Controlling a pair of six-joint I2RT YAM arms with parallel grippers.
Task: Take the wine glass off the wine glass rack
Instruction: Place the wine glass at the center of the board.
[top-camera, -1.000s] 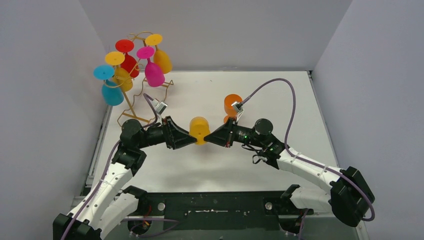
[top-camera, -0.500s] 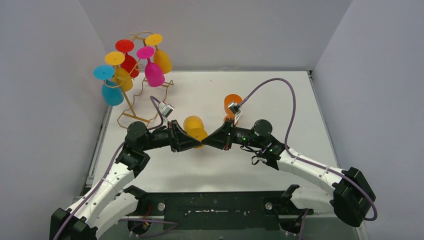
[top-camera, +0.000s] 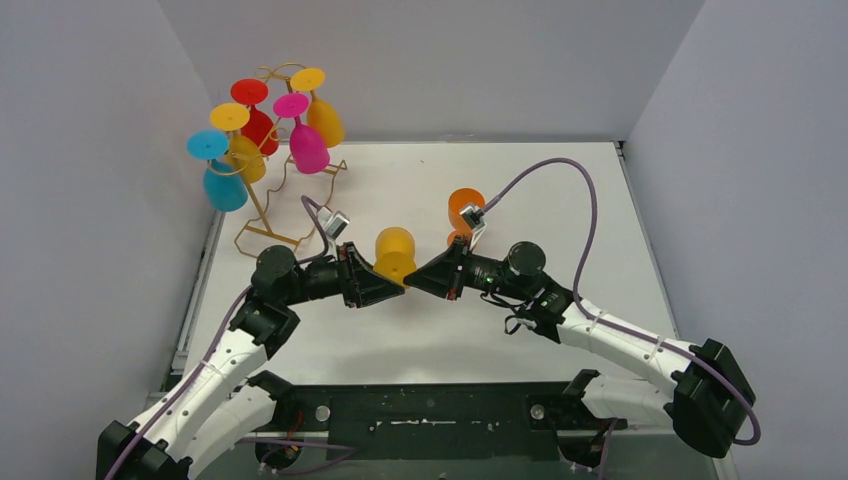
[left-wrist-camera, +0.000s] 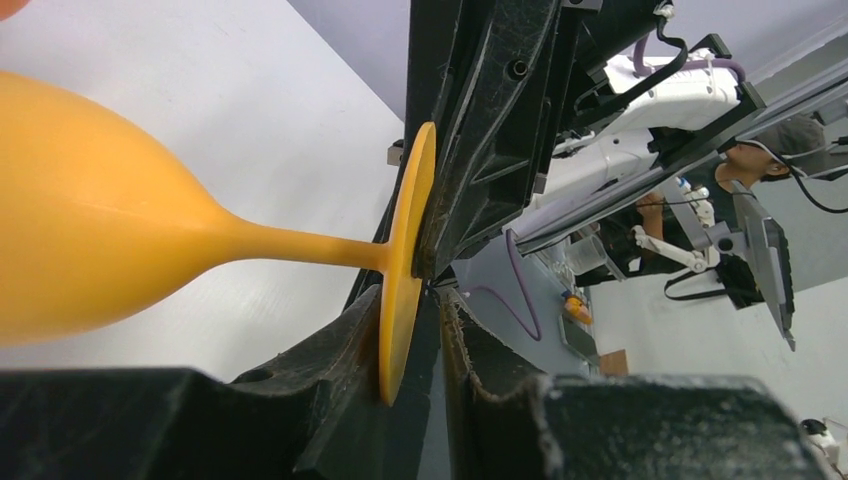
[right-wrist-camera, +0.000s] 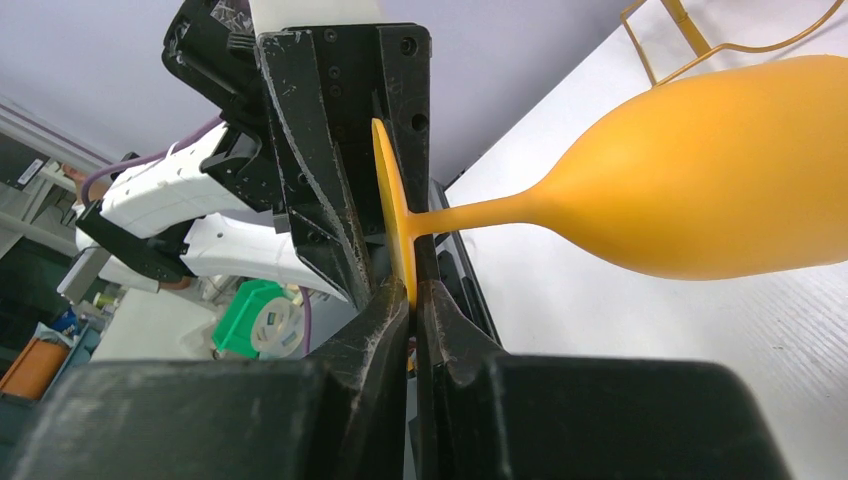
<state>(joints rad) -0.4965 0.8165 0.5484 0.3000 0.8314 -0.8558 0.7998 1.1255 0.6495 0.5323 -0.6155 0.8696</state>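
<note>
While well off rack (top-camera: 257, 210), glass (top-camera: 395, 250) mid-table (top-camera: 400, 175).

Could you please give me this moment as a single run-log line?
stage: handover | yellow wine glass: off wine glass rack | right gripper: shut on its foot | left gripper: around foot, grip unclear

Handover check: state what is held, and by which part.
Right gripper pinches the yellow wine glass by its foot's rim; left gripper straddles that foot, grip unclear.
</note>
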